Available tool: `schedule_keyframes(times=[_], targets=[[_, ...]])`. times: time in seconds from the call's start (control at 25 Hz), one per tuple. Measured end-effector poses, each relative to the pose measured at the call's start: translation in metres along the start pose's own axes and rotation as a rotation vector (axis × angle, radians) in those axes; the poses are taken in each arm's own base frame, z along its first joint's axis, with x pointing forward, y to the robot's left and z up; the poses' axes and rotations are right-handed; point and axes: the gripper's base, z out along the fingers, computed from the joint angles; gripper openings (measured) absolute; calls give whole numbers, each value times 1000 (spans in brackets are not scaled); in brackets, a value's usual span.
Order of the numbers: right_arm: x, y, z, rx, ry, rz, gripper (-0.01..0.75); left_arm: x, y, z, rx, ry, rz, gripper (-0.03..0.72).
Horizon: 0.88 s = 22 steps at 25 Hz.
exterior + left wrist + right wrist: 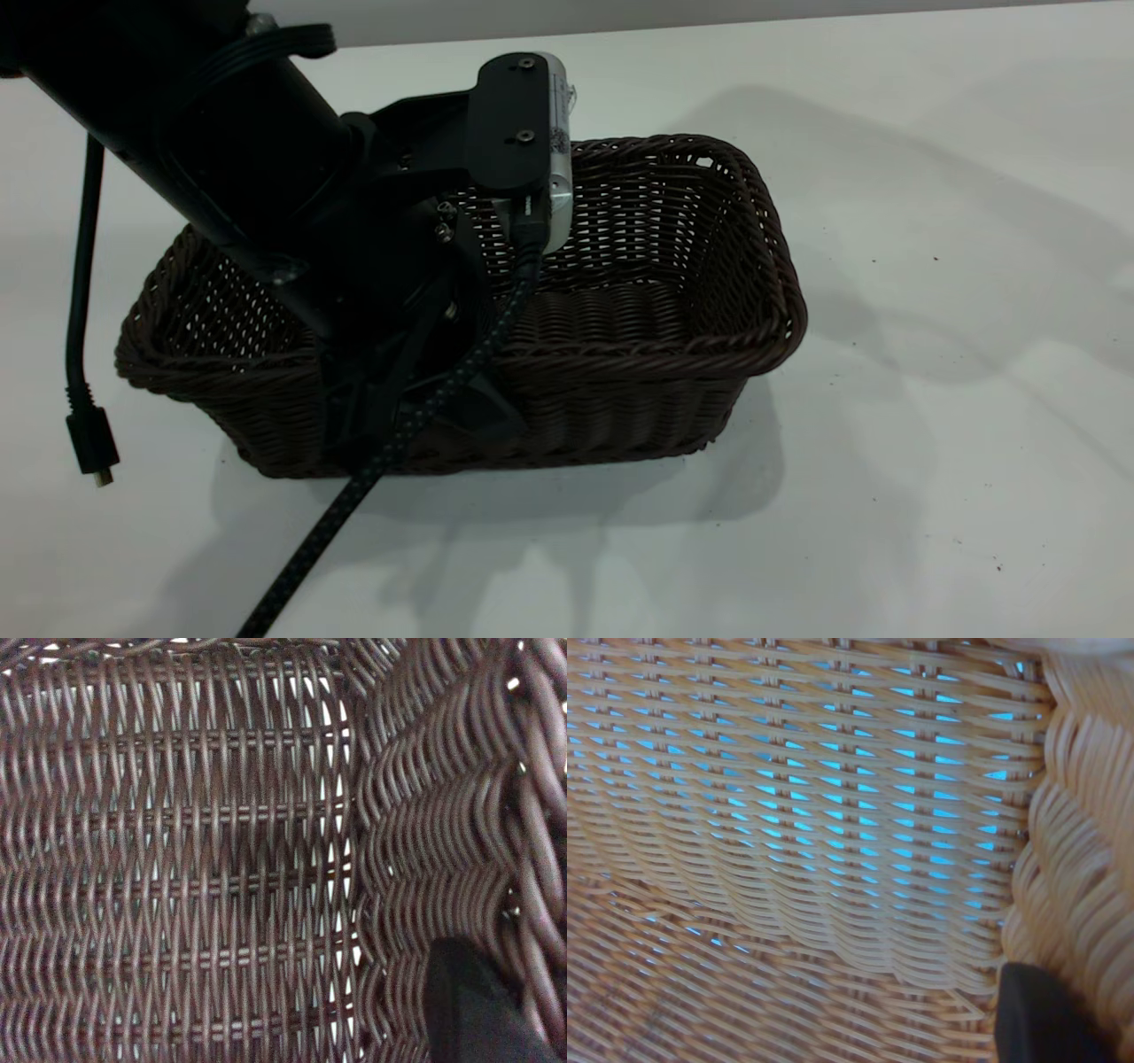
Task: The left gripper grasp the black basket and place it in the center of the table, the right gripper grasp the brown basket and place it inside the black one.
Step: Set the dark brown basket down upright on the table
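i have the left pincer (416, 416) down over the near long wall of the black basket (638, 292), one finger (469, 1010) inside against the weave and the rest of it outside the rim, so i judge it clamped on that wall, though the arm hides the tips from the outside camera. the basket sits flat on the table (930, 443), roughly mid-surface, with its shadow tight under it. a loose cable end (93, 447) dangles beside its left end.

the right pincer is out of the outside camera's frame. its wrist camera is filled with the brown basket (797, 815), a dark finger (1045, 1019) lying against the inner weave near a corner. i cannot tell whether it is closed on that wall or only resting there.

my reading: step one is at its end, the black basket placed or nearly so. next i would open the left pincer, lift it straight up clear of the rim and pull the arm away, since it blocks the opening. only then bring the brown basket over and lower it level into the black one
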Motion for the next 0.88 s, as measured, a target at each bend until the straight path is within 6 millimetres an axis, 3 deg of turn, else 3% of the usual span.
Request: schedule_keyframes(times=[0.88], targets=[[1,0,0,-5,8,-6,99,3,1,3,-6,16,14,116]])
